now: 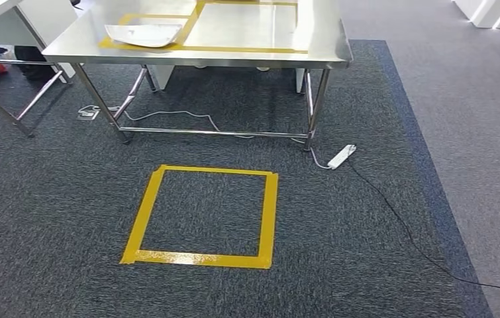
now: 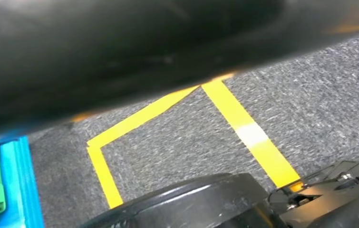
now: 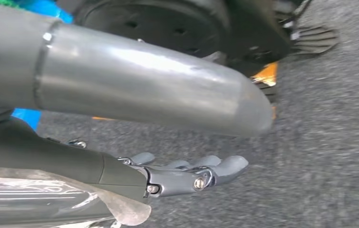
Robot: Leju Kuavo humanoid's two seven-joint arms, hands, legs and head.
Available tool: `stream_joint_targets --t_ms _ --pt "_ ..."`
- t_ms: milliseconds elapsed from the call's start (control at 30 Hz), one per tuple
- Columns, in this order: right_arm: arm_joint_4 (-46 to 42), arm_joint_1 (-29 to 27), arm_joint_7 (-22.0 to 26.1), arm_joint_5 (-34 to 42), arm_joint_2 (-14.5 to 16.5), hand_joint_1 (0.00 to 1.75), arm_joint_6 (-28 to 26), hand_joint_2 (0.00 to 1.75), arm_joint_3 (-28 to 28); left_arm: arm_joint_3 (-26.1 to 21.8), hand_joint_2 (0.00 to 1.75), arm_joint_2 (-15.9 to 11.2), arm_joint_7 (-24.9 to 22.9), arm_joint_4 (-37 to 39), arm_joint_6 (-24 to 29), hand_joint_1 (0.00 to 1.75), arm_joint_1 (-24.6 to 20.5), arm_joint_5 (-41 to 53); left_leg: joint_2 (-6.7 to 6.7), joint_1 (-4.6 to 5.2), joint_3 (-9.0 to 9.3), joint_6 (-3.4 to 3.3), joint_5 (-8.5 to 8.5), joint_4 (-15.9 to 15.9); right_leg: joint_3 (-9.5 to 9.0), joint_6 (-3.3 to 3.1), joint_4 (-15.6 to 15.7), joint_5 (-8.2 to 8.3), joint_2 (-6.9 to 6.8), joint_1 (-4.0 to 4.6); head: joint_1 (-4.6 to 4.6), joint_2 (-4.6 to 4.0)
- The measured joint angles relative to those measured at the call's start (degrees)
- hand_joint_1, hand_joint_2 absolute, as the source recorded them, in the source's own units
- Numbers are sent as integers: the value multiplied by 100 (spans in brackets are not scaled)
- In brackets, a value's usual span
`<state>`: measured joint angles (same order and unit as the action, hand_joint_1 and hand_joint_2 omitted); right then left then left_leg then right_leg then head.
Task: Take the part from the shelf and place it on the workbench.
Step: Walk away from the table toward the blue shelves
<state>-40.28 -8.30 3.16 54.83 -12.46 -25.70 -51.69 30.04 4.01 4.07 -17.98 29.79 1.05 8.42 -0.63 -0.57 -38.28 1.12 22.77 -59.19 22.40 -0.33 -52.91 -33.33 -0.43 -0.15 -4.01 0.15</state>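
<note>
grey carpet (image 1: 68,218) | steel table (image 1: 326,46) | yellow tape sq (image 1: 268,218)

A white, flat, curved part (image 1: 144,34) lies on the steel workbench (image 1: 326,50) (inside yellow tape).

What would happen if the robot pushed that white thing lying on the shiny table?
The white part would probably slide easily, since the steel table looks smooth and glossy. It looks thin and slightly curled at its edges, but it is likely light and stiff rather than bendy. Being so flat, it seems hard to pick up without first nudging it to the table's edge.
</note>
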Motion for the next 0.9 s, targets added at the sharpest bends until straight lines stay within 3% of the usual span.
stream_joint_targets --t_ms 100,133,167,200,300,367,500,733,900 --pt "-5 -31 0 1 0 0 3 0 -2 1 0 -7 0 7 0 0 25 0 16 -6 -240 64 763 -1010 126 -56 -20 119 -25 7 40 -2" --pt "-5 -37 1 1 0 0 4 0 -2 2 0 -8 0 9 0 0 29 0 17 -5 -275 74 887 -1315 172 -60 -38 149 -30 15 44 -2" --pt "-5 -40 1 1 0 0 4 0 -2 2 0 -9 0 10 0 0 32 0 18 -4 -226 74 899 -1433 217 -60 -60 171 -33 23 47 -2" --pt "-5 -42 1 1 0 0 4 0 -2 3 0 -10 0 10 0 0 34 0 20 -2 -74 62 817 -1316 257 -59 -86 185 -34 29 48 -2" --pt "-12 -38 1 1 0 0 5 0 -2 3 0 -20 0 12 1 0 30 1 25 23 696 -45 538 -189 335 -38 -174 191 -35 49 45 -2" --pt "-21 -30 1 1 0 0 6 0 -2 4 0 -26 0 13 2 0 27 2 25 43 897 -108 543 182 375 8 -209 196 -39 60 46 -2" --pt "-31 -23 1 -1 0 0 8 0 -2 5 0 -23 -1 13 2 0 31 2 20 53 870 -100 526 258 428 -17 -234 196 -40 67 40 -1" --pt "-31 -18 28 14 0 0 44 0 -7 13 0 -20 -31 13 -2 0 22 22 16 87 840 -144 506 244 458 67 -220 250 -28 33 44 0" --pt "-26 11 91 9 -3 0 133 0 -72 55 0 -25 -113 13 -20 0 19 60 16 86 836 -158 492 242 466 87 -220 262 -29 30 45 -1"
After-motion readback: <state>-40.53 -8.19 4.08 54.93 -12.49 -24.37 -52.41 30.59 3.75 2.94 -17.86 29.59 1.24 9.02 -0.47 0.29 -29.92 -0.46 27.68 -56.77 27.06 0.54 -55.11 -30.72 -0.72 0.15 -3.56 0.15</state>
